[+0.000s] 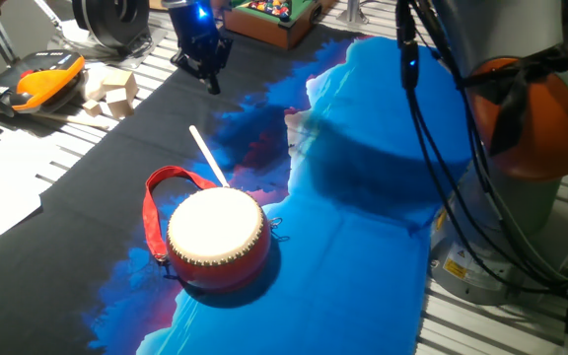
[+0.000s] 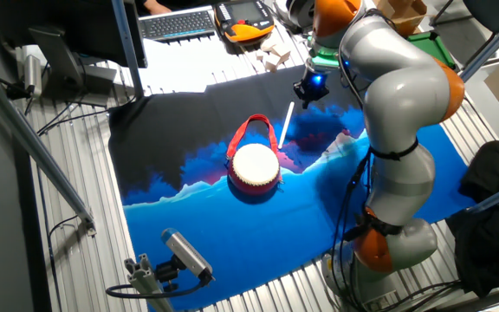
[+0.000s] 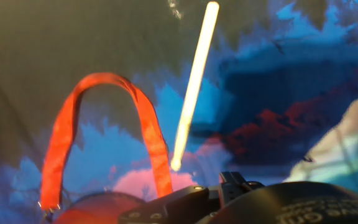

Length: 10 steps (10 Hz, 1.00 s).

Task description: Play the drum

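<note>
The drum (image 1: 217, 232) has a red body, a cream-white head and a red strap (image 1: 152, 209). It stands on the blue and black cloth (image 1: 363, 197) and also shows in the other fixed view (image 2: 255, 166). A thin white stick (image 1: 208, 156) lies on the cloth just behind the drum, held by nothing. My gripper (image 1: 208, 77) hangs above the cloth beyond the stick's far end, well away from the drum, and holds nothing. The hand view looks down on the stick (image 3: 194, 87) and the strap (image 3: 104, 137). The jaws are shut.
Wooden blocks (image 1: 106, 91) and an orange and black handset (image 1: 37, 81) lie at the far left off the cloth. A small pool-table toy (image 1: 269, 15) stands at the back. The arm's base and cables (image 1: 521, 148) fill the right side. A keyboard (image 2: 178, 23) lies behind.
</note>
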Each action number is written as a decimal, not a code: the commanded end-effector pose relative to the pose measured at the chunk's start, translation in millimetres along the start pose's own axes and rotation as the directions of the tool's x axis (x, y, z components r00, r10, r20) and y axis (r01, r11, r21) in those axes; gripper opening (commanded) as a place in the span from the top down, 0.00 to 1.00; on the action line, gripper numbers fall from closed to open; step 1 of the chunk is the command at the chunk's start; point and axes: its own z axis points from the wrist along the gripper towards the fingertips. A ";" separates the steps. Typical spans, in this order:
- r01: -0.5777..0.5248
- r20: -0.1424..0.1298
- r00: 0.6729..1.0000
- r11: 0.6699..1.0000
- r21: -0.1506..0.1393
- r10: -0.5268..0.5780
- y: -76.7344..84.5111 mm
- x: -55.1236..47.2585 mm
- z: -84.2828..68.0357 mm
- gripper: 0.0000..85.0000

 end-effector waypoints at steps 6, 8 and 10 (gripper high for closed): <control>-0.012 0.051 0.999 0.999 0.031 0.010 1.2 0.4 0.1 1.00; -0.016 0.089 0.996 1.000 0.018 0.014 1.2 0.4 0.1 1.00; -0.024 0.120 0.993 0.999 0.026 0.020 1.2 0.4 0.1 1.00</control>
